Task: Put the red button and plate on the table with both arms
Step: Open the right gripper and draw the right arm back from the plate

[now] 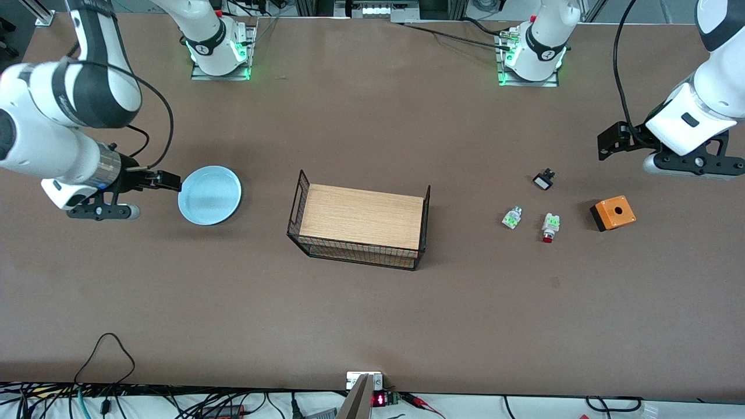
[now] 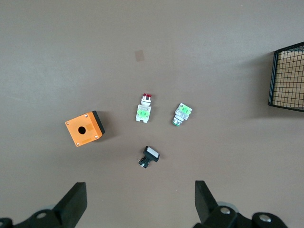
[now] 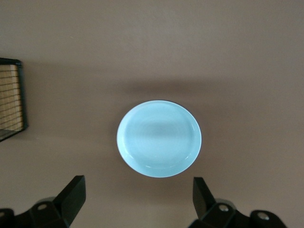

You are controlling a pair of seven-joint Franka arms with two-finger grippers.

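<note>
Brown worktop (image 1: 372, 326) already carries both task things: the pale blue plate (image 1: 209, 195) toward the right arm's end and the red button (image 1: 550, 227) toward the left arm's end. Both look placed. Each arm is aloft with fingers spread wide and empty: the right end effector (image 3: 137, 202) by the plate, the left end effector (image 2: 140, 204) near the orange box (image 1: 613, 213). Only pulling clear seems left.

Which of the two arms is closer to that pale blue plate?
The right. Its pincer hangs open beside the plate; the left pincer waits open at the table's other end, above the small parts.
</note>
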